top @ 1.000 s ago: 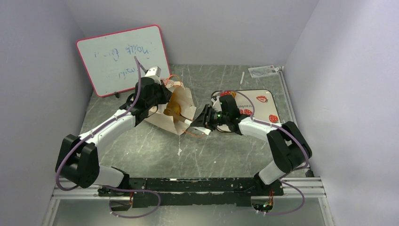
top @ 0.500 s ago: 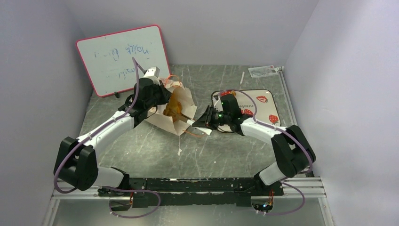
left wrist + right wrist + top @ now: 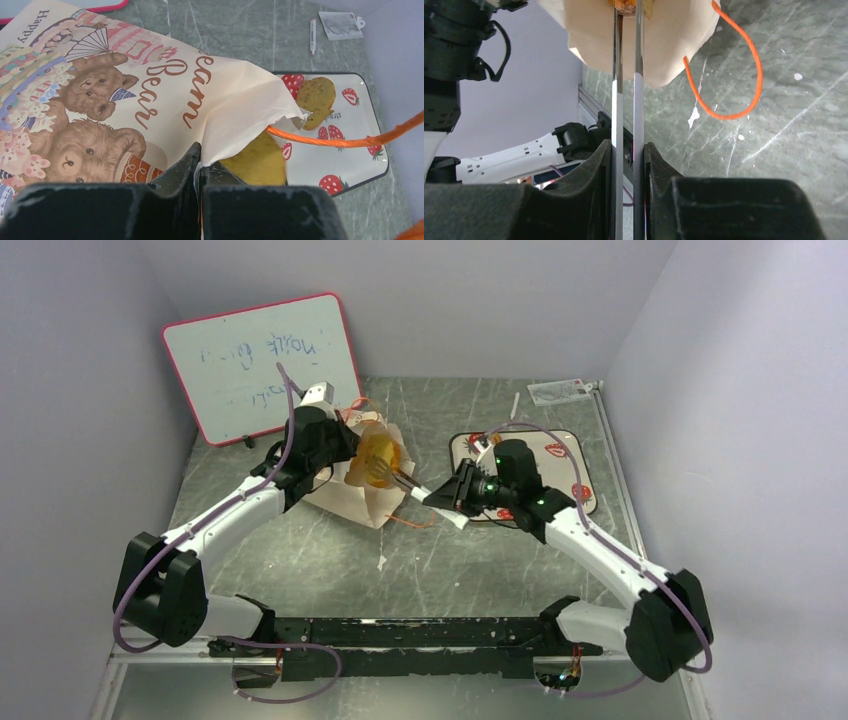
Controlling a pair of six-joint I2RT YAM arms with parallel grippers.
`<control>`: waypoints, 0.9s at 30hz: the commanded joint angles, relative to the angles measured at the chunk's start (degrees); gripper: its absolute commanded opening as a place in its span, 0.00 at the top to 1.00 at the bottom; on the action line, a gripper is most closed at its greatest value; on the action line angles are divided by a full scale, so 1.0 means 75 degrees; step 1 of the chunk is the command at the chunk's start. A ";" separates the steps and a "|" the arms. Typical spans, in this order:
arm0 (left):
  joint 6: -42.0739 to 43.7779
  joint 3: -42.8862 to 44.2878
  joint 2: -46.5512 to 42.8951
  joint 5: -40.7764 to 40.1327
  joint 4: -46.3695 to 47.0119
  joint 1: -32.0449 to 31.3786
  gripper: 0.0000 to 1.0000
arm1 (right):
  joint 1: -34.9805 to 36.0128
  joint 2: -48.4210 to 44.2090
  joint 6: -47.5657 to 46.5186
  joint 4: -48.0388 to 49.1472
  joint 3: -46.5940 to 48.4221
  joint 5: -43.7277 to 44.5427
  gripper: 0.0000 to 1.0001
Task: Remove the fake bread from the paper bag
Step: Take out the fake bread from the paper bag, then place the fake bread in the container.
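Now that your right end effector (image 3: 629,155) is squeezing the metal tongs (image 3: 616,75), their two blades run almost parallel. The tips bite an orange-brown piece of the fake bread (image 3: 626,4) at the mouth of the paper bag (image 3: 649,40). A second ago that arm sat folded close by the strawberry tray (image 3: 560,440). Since then its elbow has swung out to the near right, and the end effector has shifted a little toward the tray. The bag's mouth also shows more of the bread. Your left end effector (image 3: 199,161) is pressed together on the bag's upper edge, holding the mouth up off the bench (image 3: 799,100). By the look of it, the gripped piece is caught but not yet clear of the paper. One speckled loaf chunk (image 3: 316,97) already lies on the tray, so the emptying looks underway rather than done.
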 commanded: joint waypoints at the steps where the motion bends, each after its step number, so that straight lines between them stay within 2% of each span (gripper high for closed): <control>1: -0.0247 0.0220 -0.0060 -0.0535 -0.0242 0.0021 0.93 | -0.0036 -0.0900 -0.0161 -0.1146 0.0420 0.0500 1.00; 8: -0.0282 0.0293 0.0083 -0.0645 -0.0316 0.0067 0.93 | -0.0036 -0.2009 -0.0024 -0.2356 0.0697 0.1373 1.00; 13: -0.0185 0.0278 0.0114 -0.0571 -0.0291 0.0109 0.93 | -0.0039 -0.2485 -0.0074 -0.3172 0.1191 0.2424 1.00; 20: -0.0111 0.0008 -0.0111 -0.0394 -0.0156 0.0194 0.93 | -0.0030 -0.2332 -0.0172 -0.3687 0.1523 0.3592 1.00; 27: 0.0118 -0.0058 -0.0316 -0.0121 -0.0065 0.0220 0.93 | -0.0146 -0.1535 -0.0405 -0.3255 0.1433 0.4356 1.00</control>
